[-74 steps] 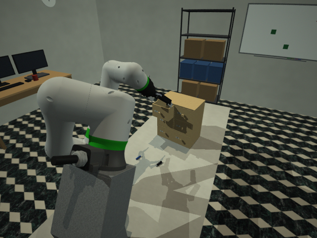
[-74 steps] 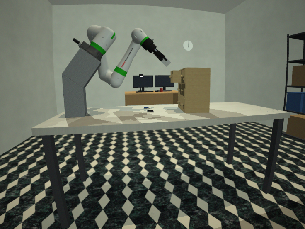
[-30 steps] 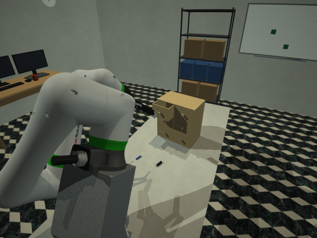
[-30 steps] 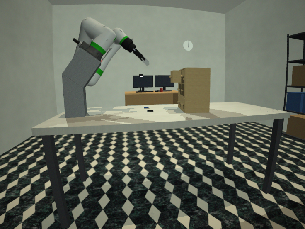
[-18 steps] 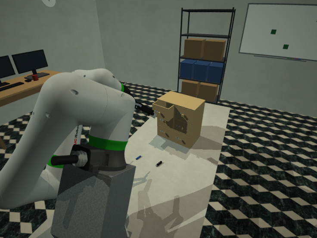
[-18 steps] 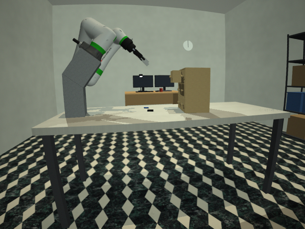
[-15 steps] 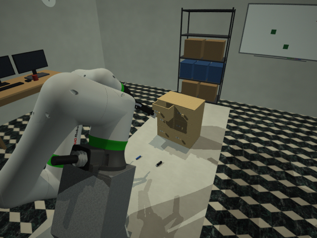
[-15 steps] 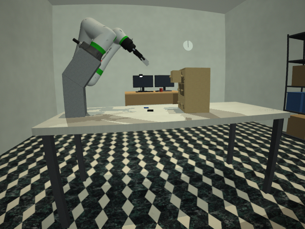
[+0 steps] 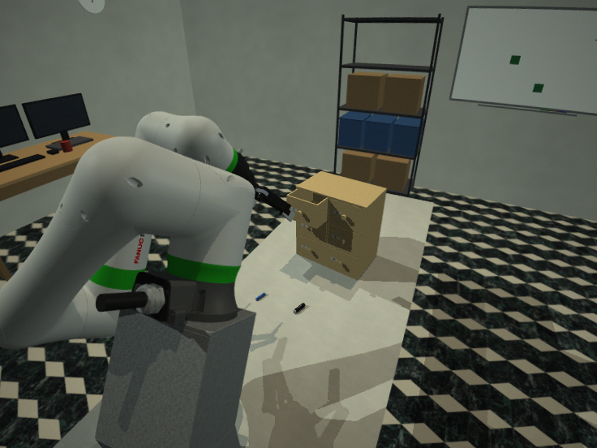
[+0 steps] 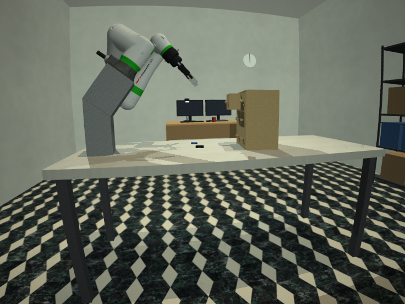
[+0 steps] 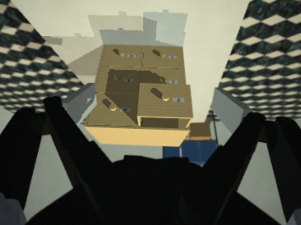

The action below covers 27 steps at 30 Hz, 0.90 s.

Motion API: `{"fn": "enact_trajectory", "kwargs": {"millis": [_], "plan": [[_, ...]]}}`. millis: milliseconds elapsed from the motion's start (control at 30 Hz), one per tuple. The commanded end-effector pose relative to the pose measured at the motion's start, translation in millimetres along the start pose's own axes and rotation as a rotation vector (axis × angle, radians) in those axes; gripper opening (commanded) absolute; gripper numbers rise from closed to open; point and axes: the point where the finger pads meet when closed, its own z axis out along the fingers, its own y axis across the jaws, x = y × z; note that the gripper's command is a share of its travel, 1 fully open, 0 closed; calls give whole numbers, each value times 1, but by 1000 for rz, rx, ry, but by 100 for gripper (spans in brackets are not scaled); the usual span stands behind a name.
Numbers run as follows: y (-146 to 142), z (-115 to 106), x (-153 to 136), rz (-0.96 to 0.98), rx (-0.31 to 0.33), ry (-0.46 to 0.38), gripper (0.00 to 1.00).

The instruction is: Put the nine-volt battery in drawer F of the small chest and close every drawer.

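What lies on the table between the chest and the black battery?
Only shadowed table shows between the chest and the black battery in the top view; the blue item lies off to the side.

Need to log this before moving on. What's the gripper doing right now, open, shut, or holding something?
Gripper: open wide, holding nothing, in the air short of the chest.

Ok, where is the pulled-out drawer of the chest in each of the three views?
Top: the pulled-out drawer is at the chest's upper left corner, just right of the open tool.
Exterior: it juts left from the chest's top, below the tool.
Wrist: centre right, nearest the camera.
Shared landmark: the chest's plain top board.
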Motion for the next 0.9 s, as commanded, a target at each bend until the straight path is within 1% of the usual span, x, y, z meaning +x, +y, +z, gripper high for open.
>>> {"fn": "enact_trajectory", "kwargs": {"millis": [0, 233, 433, 500, 700, 867], "plan": [[0, -2, -2, -2, 0, 63, 100], [0, -7, -6, -2, 0, 207, 100], [0, -14, -12, -2, 0, 382, 100], [0, -14, -12, -2, 0, 382, 100], [0, -20, -17, -2, 0, 538, 100], [0, -24, -21, -2, 0, 636, 100]]}}
